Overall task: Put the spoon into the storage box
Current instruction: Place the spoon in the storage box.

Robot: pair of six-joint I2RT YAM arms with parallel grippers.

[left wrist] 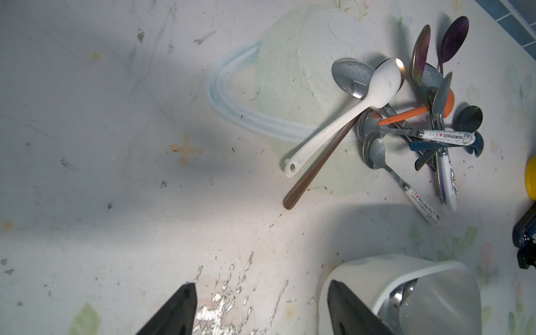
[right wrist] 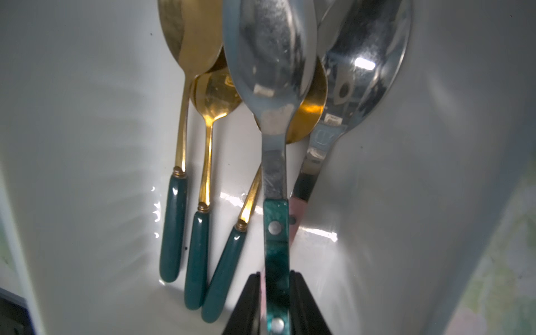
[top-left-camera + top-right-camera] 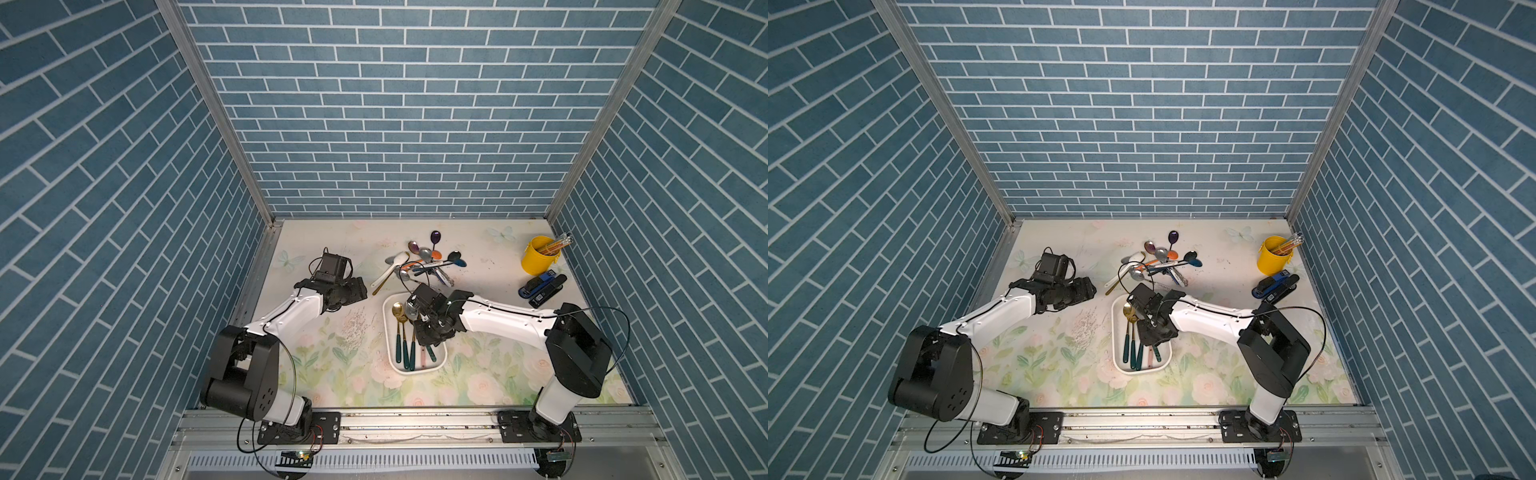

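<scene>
The spoon [image 2: 274,162], steel with a green riveted handle, is down inside the box [image 2: 87,116]. Its bowl overlaps three gold spoons [image 2: 208,116] and a pink-handled spoon [image 2: 362,72] that lie there already. My right gripper [image 2: 275,274] has its jaws close on either side of the green handle. There is a sliver of gap on one side, so I cannot tell whether they pinch it or stand just free of it. I judge this spoon nearly placed: what is left is a clean release and a lift out of the box. A pile [image 3: 424,266] of loose spoons lies on the surface [image 3: 332,374] at 12 o'clock from the box [image 3: 388,340], so more trips may follow.

My left gripper [image 1: 261,290] is spread wide and empty, hovering at 10 o'clock from the box.

Only the right wrist view shows the jaws at the handle and how the spoons stack. In both top views my arm covers most of that, but they give the layout: box [image 3: 1115,340], pile and both arms. The left wrist view shows the pile [image 1: 406,121] close up, with printed handles, plus a corner of the box [image 1: 377,269].
</scene>
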